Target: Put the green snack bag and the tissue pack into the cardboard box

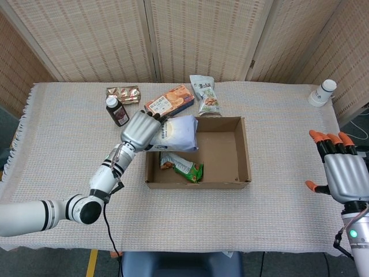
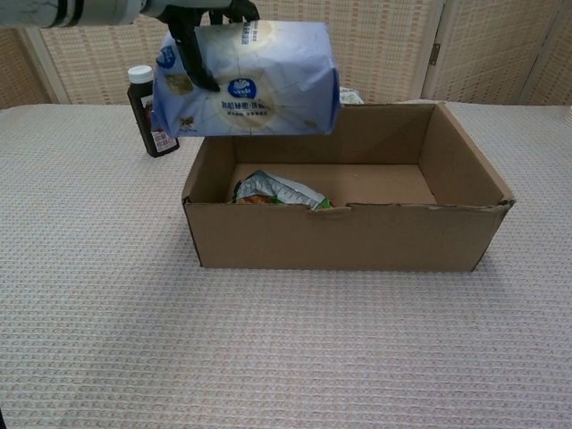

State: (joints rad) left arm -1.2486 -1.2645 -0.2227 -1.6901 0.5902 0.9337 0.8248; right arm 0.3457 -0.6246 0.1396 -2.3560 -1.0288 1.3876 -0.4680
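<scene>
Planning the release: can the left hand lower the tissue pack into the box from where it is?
Not yet, the pack must move right first. The left hand holds the tissue pack above the cardboard box at its left end; the top is open, and only the green snack bag lies inside, low on the floor.
</scene>
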